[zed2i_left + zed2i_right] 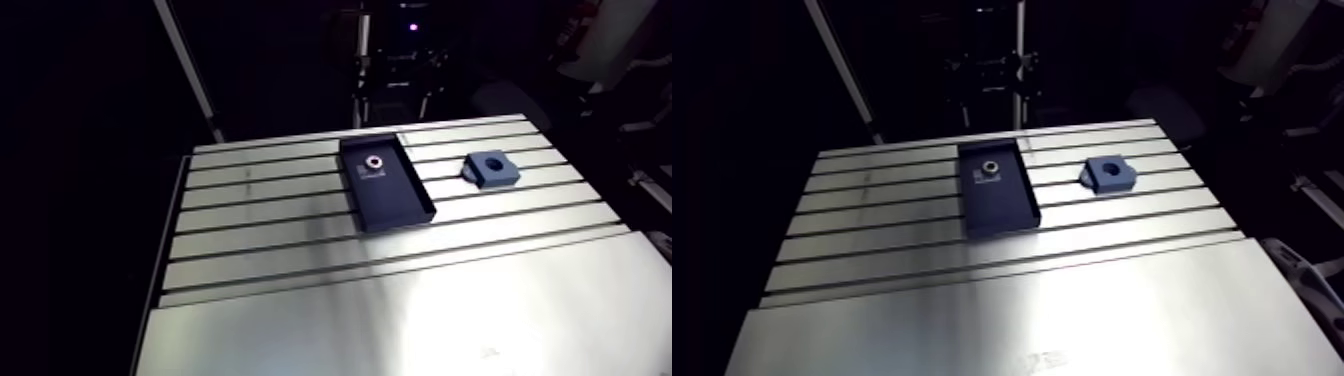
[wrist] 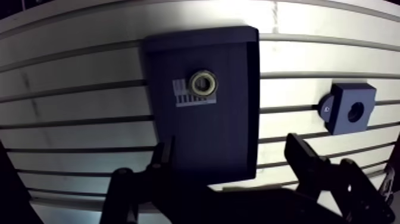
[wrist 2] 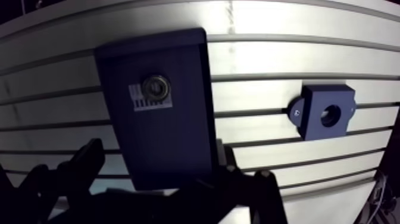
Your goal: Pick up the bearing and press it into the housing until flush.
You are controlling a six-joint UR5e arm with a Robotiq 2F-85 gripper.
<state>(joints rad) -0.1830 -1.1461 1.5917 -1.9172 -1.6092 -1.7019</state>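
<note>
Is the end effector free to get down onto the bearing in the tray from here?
Probably yes: the bearing lies uncovered in the open tray, ahead of the open end effector, nothing above it.

A slotted aluminium tabletop (image 1: 280,320) fills the lower part of the arm view. Dark grooves (image 1: 300,215) run across its upper half, with a smooth plate below. A soft glare (image 1: 470,310) spreads at lower right. Beyond the far edge the room is nearly black. A pale slanted bar (image 1: 188,70) crosses the upper left, and a small violet light (image 1: 411,27) glows at top centre.
</note>
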